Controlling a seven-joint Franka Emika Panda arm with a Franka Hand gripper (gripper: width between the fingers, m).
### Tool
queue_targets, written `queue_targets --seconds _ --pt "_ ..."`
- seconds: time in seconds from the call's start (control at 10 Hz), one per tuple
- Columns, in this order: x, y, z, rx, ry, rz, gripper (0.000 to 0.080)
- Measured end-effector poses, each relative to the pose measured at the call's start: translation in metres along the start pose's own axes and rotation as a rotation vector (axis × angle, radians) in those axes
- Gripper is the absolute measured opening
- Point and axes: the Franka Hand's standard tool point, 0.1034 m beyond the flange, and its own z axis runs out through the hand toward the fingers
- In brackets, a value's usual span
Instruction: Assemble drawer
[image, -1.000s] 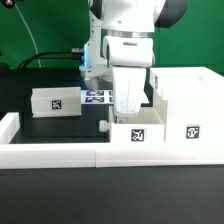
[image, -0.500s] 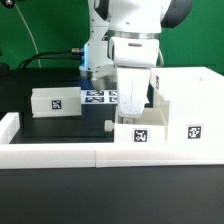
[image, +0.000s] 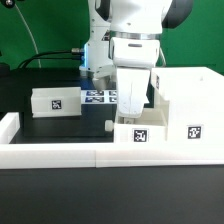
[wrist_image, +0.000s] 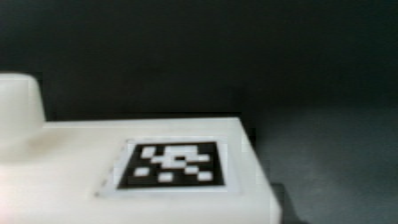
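One small tagged white plastic tray (image: 138, 133) straight below the white two-finger gripper (image: 131, 110). Points its white knob (image: 107, 126) to the exterior view's left, long axis toward the tall white boxy case (image: 190, 98) just beside. Second such tray (image: 55, 101) well apart. Cannot tell finger spread.

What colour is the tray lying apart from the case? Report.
White, with a black-and-white square tag; the tray shows best in the exterior view.

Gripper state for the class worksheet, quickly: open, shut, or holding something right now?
Gripper: cannot be told. It is lowered behind the tagged tray, and neither view shows how its jaws stand.
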Motion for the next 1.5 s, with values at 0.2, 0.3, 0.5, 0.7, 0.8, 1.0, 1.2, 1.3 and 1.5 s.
queue_targets --seconds 0.2,0.3,0.5,0.7,0.8,1.0,1.2,1.3,1.5 --pt "-0.0017 -0.0002 0.0002 0.001 -0.007 -0.033 0.0042" --pt "-0.0022 0.0001 0.0001 0.0 -0.008 -0.027 0.0042" --pt "-0.0024 0.0001 0.0001 0.0 -0.007 -0.025 0.0042" --pt "-0.0025 0.0001 0.0002 0.0 -0.007 -0.025 0.0042" --pt "-0.0018 -0.0004 -0.0003 0.011 -0.011 -0.026 0.0042" --pt "-0.001 -0.0005 -0.0004 0.015 -0.012 -0.025 0.0042" --pt "-0.0022 -0.0004 -0.0004 0.017 -0.013 -0.022 0.0042" --pt "-0.0025 -0.0004 -0.0003 0.018 -0.013 -0.022 0.0042" --pt "-0.0022 -0.0006 -0.0002 0.018 -0.014 -0.033 0.0042"
